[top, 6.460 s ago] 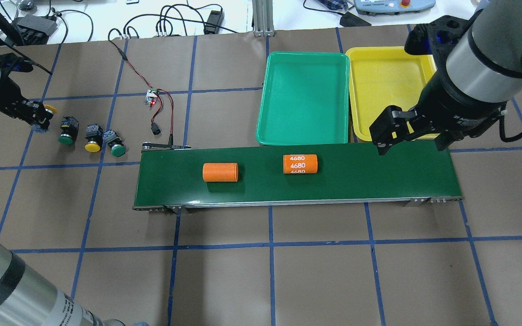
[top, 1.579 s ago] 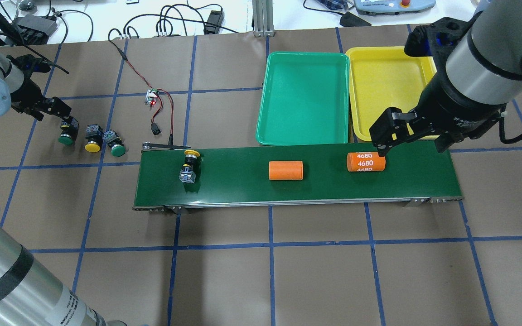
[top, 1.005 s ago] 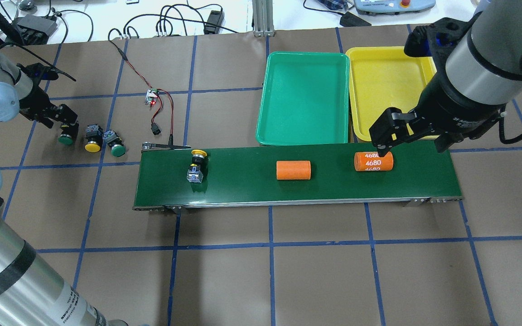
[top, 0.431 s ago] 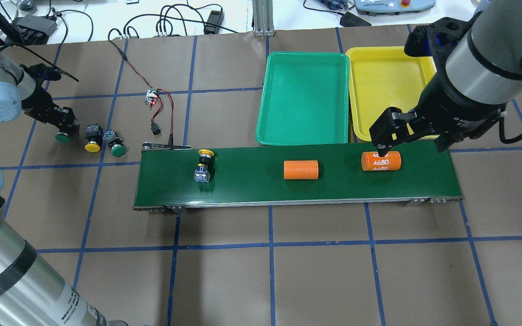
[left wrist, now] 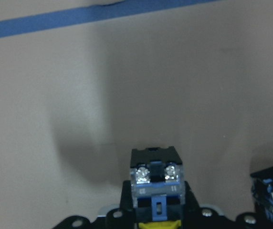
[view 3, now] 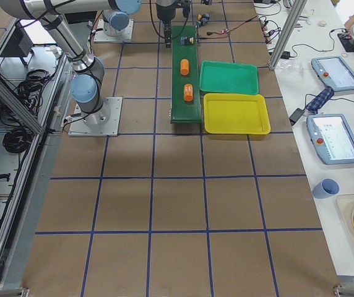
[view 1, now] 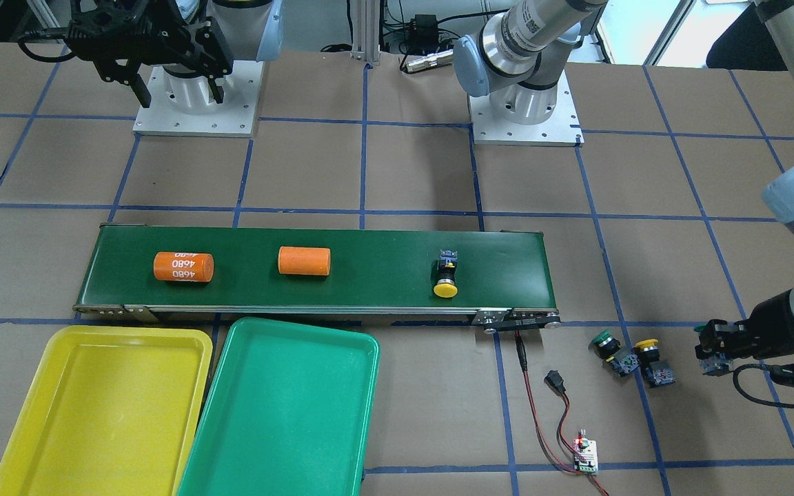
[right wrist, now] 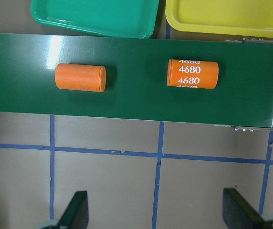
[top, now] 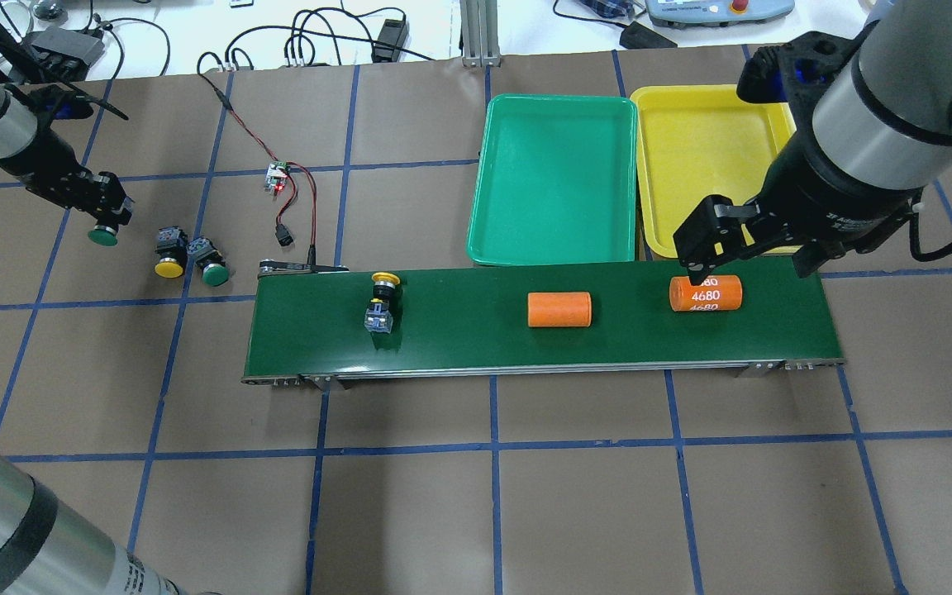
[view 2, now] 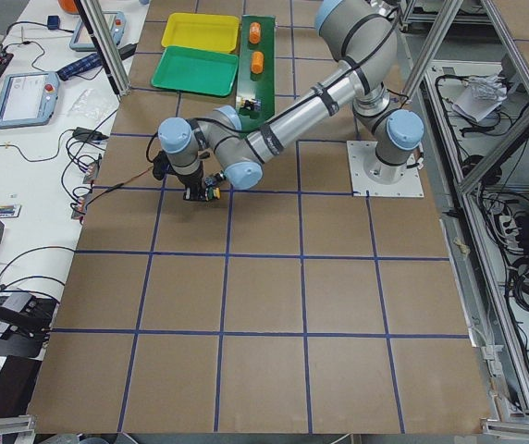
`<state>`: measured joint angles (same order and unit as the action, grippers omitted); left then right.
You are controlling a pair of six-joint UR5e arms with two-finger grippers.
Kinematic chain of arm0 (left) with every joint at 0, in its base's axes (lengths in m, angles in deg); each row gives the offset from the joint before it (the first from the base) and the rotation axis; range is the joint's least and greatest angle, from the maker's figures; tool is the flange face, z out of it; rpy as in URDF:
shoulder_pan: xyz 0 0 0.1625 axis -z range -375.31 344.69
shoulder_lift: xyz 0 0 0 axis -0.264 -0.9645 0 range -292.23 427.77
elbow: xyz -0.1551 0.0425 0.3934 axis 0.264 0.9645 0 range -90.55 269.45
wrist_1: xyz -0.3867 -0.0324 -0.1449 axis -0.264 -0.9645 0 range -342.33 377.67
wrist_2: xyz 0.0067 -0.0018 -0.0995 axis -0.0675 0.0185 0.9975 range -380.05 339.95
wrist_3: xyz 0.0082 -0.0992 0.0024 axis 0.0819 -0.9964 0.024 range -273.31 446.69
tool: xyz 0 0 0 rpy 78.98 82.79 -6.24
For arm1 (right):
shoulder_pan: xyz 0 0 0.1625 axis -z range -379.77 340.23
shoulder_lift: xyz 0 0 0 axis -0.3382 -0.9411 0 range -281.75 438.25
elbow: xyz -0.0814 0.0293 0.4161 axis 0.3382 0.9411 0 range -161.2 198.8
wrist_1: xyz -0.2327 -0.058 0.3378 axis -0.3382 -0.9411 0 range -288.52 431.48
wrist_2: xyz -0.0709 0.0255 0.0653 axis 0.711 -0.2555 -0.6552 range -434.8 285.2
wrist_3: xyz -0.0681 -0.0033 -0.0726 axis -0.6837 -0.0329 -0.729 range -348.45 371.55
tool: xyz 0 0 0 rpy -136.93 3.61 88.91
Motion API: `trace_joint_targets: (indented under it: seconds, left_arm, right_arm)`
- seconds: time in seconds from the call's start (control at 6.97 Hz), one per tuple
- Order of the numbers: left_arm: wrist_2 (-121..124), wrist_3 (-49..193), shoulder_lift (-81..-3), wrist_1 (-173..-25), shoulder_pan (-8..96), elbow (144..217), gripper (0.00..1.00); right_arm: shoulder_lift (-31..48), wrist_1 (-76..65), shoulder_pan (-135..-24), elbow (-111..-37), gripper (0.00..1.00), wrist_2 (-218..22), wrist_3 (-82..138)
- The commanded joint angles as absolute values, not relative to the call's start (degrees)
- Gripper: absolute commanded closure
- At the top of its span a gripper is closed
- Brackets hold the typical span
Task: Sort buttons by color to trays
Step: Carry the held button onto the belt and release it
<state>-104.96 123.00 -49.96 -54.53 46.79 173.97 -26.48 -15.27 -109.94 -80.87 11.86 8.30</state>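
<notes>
My left gripper (top: 104, 216) is shut on a green-capped button (top: 102, 238) and holds it just above the table at the far left. Its blue-grey contact block shows between the fingers in the left wrist view (left wrist: 156, 179). A yellow-capped button (top: 168, 264) and a green-capped button (top: 213, 274) lie on the table beside it. Another yellow-capped button (top: 383, 302) lies on the conveyor belt (top: 459, 339). The green tray (top: 554, 178) and yellow tray (top: 703, 149) sit behind the belt. My right gripper (top: 750, 264) is open and hangs above the belt's right end.
Two orange cylinders lie on the belt, a plain one (top: 559, 309) and one marked 4680 (top: 705, 292) under my right gripper. A small circuit board with red and black wires (top: 279, 178) lies behind the belt's left end. Blue tape lines cross the brown table.
My left gripper has shut on the green button and lifted it up and to the left. The belt has carried the yellow button and both cylinders to the right. The right arm has held still.
</notes>
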Motion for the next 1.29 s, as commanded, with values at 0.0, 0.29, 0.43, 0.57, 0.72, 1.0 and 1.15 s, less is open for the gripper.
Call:
trace_joint_targets:
  seconds: [0.0, 0.29, 0.43, 0.57, 0.72, 1.0, 1.15]
  left_arm:
    - [-103.91, 116.53, -40.21, -59.14, 52.42, 180.46, 1.0]
    - [-100.56, 111.13, -32.99, -58.19, 55.95, 191.96, 1.0]
    - [-100.82, 111.56, -30.26, -54.53, 58.84, 196.19, 1.0]
    - [-100.91, 111.57, -29.97, -48.75, 61.31, 198.76, 1.0]
    - [-100.91, 111.13, -30.84, -45.3, 62.73, 200.53, 1.0]
    - [-100.91, 111.65, -30.24, -44.65, 63.09, 203.52, 1.0]
    - [-100.91, 111.65, -30.49, -44.21, 63.09, 203.71, 1.0]
  right_arm:
    - [-26.43, -15.27, -109.94, -80.87, 0.0, 11.86, 8.3]
    - [-26.6, -15.27, -109.94, -80.87, 0.0, 11.86, 8.3]
    - [-26.6, -15.27, -109.94, -80.87, 0.0, 11.86, 8.3]
    - [-26.6, -15.27, -109.94, -80.96, 0.0, 11.86, 8.3]
    - [-26.52, -15.27, -109.94, -80.87, 0.0, 11.86, 8.21]
    - [-26.52, -15.27, -109.94, -80.87, 0.0, 11.86, 8.3]
    - [-26.52, -15.27, -109.94, -80.87, 0.0, 11.86, 8.21]
